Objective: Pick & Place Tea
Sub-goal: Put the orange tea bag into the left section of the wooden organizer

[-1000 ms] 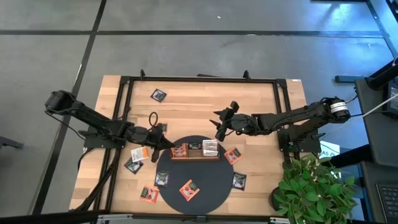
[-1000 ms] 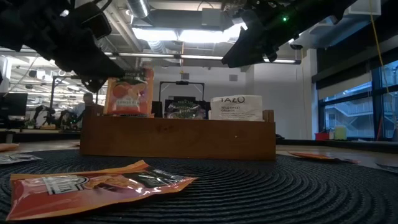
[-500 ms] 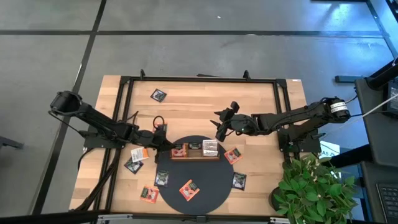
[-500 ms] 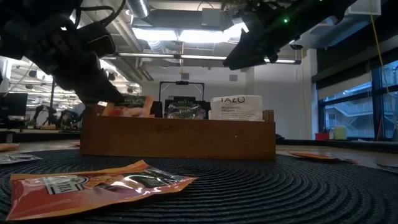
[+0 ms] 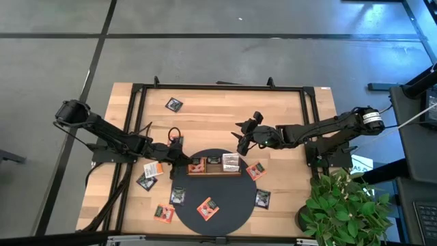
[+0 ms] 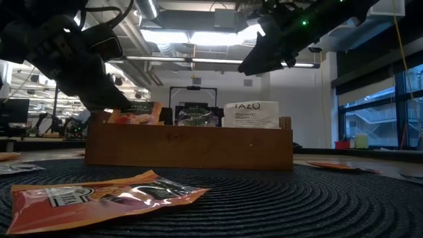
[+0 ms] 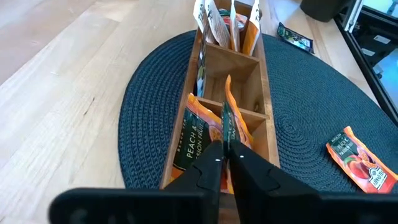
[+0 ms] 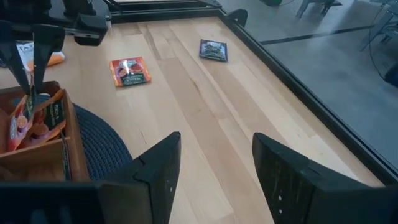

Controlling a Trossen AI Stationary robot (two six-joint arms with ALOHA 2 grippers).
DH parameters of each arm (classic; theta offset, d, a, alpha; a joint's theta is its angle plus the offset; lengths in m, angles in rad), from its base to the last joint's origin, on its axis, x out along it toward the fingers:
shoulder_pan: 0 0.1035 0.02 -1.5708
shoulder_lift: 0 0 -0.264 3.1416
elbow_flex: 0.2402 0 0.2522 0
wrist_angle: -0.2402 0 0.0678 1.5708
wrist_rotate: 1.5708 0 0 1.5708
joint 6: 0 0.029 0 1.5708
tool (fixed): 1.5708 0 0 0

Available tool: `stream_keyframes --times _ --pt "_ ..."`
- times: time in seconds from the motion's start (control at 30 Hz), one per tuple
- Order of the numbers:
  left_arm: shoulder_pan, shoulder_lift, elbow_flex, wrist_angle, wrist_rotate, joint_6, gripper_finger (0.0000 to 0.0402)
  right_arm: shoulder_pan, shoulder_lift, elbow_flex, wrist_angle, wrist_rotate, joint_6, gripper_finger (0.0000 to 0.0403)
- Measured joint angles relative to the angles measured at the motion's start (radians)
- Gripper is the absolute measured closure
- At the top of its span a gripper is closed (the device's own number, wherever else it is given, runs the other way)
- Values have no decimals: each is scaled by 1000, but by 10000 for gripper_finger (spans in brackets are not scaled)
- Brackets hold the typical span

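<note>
Pinching the orange-red flat tea sachet (image 7: 227, 118) over the long brown wooden tray (image 7: 264, 115), the left gripper (image 7: 224, 160) is apparently loosening; early release risks snagging a divider, while the right gripper (image 8: 214, 165) is waiting, jaws spread.

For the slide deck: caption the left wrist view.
Left pincer lowers an orange tea sachet into the wooden tray's nearest compartment.

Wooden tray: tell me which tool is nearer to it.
Left. The left tool sits at the wooden tray end compartment; the right tool hovers apart, behind its other end.
</note>
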Motion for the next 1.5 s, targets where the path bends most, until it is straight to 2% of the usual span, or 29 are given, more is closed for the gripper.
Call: stream_keyframes --times 0.17,0.33,0.7,0.77,0.83,0.9,0.97,1.1,1.27,1.37,1.5 --pt "0 0 0 0 0 -38 327 0 0 0 -26 0 0 202" --pt "8 -17 5 0 33 23 296 0 0 0 -42 0 0 202" --pt "105 -61 103 -15 165 150 292 0 -3 0 -55 -2 8 202" --pt "122 -48 139 -15 191 181 292 0 -12 1 -74 -36 61 202" --pt "135 -28 176 -23 221 214 291 0 -31 1 -138 -118 144 202" --pt "145 10 227 -41 251 254 289 3 -46 2 -207 -209 248 202" --pt "153 63 290 -84 263 294 288 18 -53 -1 -275 -248 341 202" --pt "174 213 445 -192 259 369 290 72 -61 -46 -327 -253 488 202" --pt "198 419 649 -237 272 474 292 144 -62 -109 -327 -254 660 202" --pt "204 525 781 -281 313 539 291 179 -62 -136 -333 -255 736 202" --pt "204 652 963 -404 316 589 288 221 -84 -160 -374 -255 808 202"
